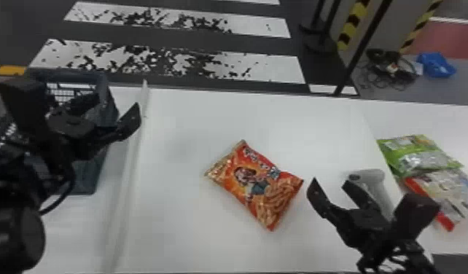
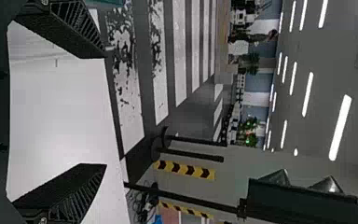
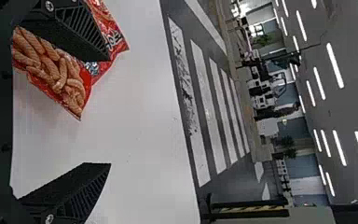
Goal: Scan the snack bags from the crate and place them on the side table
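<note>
Over on the left you've got the dark crate [image 1: 89, 178], mesh-sided and standing on a white surface, its inside largely hidden behind your left arm, so you cannot tell what it holds. Your left gripper [image 1: 116, 105] is up there by the crate's right side, fingers spread wide with nothing between them. Now to the middle: the orange snack bag [image 1: 251, 182] lies flat and slanted on the white table [image 1: 193, 120], picture side up. Your right gripper [image 1: 330, 183] is right of it, fingers wide and empty, the nearer fingertip close to the bag's right corner; in the right wrist view one finger covers part of the bag. Just behind that gripper sits the pale scanner [image 1: 375, 178]. And far right, on the side table [image 1: 426, 116], there's a green bag [image 1: 412, 153] with a red-and-white bag [image 1: 444, 193] against its near edge.
</note>
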Tool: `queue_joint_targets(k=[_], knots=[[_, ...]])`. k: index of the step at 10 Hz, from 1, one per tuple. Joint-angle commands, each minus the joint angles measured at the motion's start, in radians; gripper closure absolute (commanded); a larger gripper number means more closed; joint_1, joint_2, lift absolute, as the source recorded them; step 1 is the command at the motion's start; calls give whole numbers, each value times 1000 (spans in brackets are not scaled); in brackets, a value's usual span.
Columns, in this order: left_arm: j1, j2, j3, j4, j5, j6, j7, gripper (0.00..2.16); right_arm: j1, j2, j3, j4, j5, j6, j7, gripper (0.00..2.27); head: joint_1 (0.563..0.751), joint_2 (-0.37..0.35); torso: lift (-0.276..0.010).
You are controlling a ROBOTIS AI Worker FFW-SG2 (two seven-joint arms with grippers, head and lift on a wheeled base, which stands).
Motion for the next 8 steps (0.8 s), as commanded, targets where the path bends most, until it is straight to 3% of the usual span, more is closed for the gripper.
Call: queue_joint_targets(k=[1, 4, 6, 8], knots=[[55, -6, 20, -4, 14, -102, 52, 39, -22, 0, -18, -18, -50, 130, 25, 87, 695, -64, -94], [135, -6, 8, -10, 37, -237, 207, 66, -78, 0, -60, -47, -116, 369, 85, 87, 695, 7, -94], [183, -6, -34, -38, 31, -262, 332, 66, -145, 0, -101, -44, -183, 562, 126, 83, 695, 33, -94], [199, -6, -60, -42, 20, -262, 366, 66, -210, -6, -129, -21, -228, 679, 135, 76, 695, 53, -94]])
